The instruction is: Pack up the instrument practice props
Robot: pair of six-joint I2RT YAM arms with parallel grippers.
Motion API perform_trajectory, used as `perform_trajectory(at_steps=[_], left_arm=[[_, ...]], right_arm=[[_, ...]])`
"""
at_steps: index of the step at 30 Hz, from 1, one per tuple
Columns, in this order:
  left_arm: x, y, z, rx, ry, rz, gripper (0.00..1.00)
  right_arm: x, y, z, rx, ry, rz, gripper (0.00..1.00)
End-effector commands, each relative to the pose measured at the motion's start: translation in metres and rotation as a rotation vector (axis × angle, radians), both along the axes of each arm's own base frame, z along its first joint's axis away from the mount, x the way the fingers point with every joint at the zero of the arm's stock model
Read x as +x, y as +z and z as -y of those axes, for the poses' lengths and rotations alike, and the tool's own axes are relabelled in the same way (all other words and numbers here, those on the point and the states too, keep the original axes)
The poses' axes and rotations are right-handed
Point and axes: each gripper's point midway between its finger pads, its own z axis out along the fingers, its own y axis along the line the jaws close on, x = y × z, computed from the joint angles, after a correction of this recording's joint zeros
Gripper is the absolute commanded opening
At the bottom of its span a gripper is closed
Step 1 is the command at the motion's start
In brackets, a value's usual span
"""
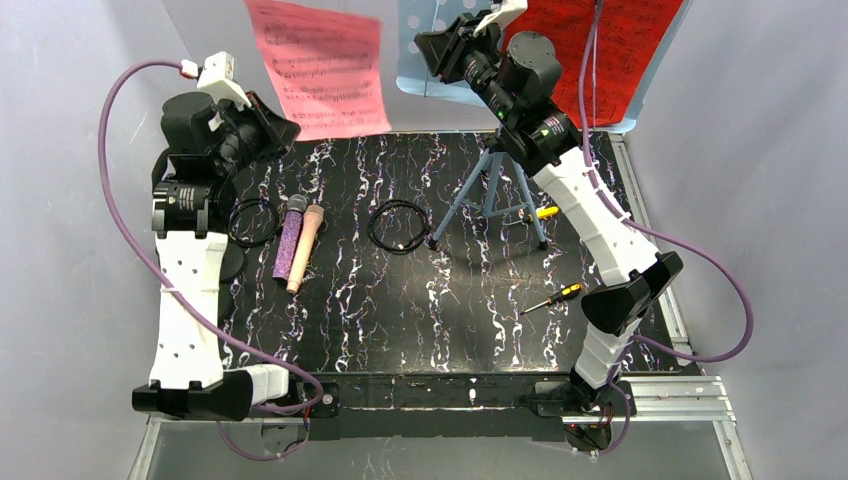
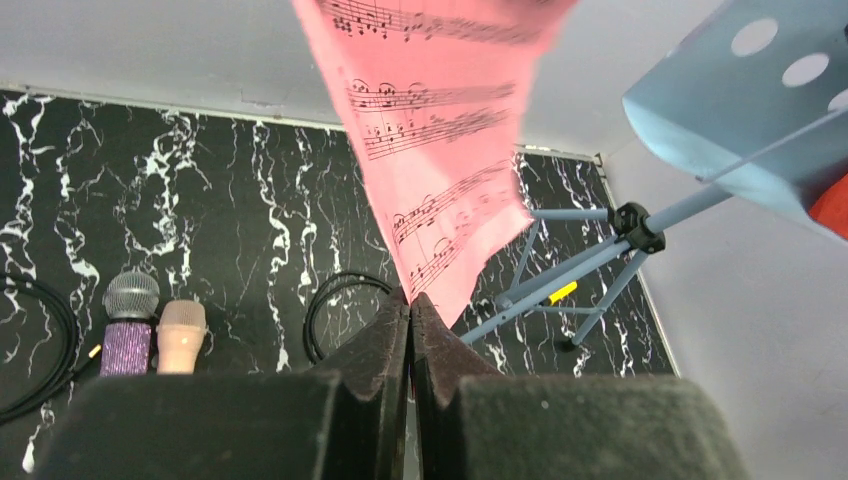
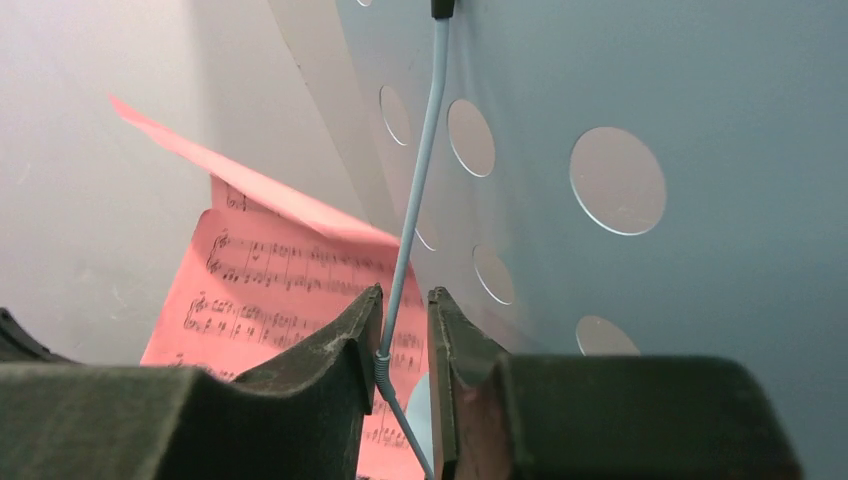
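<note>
1. The table (image 1: 400, 320) has a black top veined with white, marble-like, with faint purple flecks among the veins.
2. A silver metal rail (image 1: 680, 400) runs along the near edge of the table, and a similar strip borders its right side.
3. Plain pale grey walls close the table in on three sides: the left wall (image 1: 60, 250), the right wall (image 1: 760, 150) and the back wall (image 1: 200, 30).
4. From the left wrist view, the back wall (image 2: 150, 50) meets the table (image 2: 200, 200) in a straight seam, and the right wall (image 2: 720, 320) joins them at the far corner.
5. The light is soft and even, and the walls shade only slightly darker toward the corners.
</note>
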Motion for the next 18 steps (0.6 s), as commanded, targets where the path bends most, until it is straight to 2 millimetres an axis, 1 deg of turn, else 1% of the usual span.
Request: perform_trajectory(at_steps=[1, 4, 8, 13, 17, 18], left_arm=[[-0.019, -0.021, -0.001, 0.014, -0.009, -0.058, 0.00], [-0.030, -0.036, 0.004, -0.004, -0.036, -0.102, 0.00], [-0.046, -0.048, 0.012, -0.039, -0.072, -0.146, 0.00], [-0.064, -0.064, 0.018, -0.063, -0.101, -0.204, 0.00], [-0.076, -0.078, 0.021, -0.073, -0.120, -0.255, 0.00], [-0.078, -0.080, 0.022, -0.076, -0.126, -0.264, 0.00]], right_arm=[[-0.011, 0.028, 0.019, 0.044, -0.026, 0.052, 0.34], [-0.014, 0.029, 0.020, 0.045, -0.023, 0.054, 0.39], [-0.021, 0.032, 0.025, 0.049, -0.020, 0.056, 0.46], [-0.037, 0.038, 0.032, 0.041, -0.002, 0.079, 0.56], [-0.055, 0.047, 0.042, 0.033, 0.014, 0.104, 0.64], [-0.063, 0.048, 0.041, 0.023, 0.043, 0.116, 0.67]])
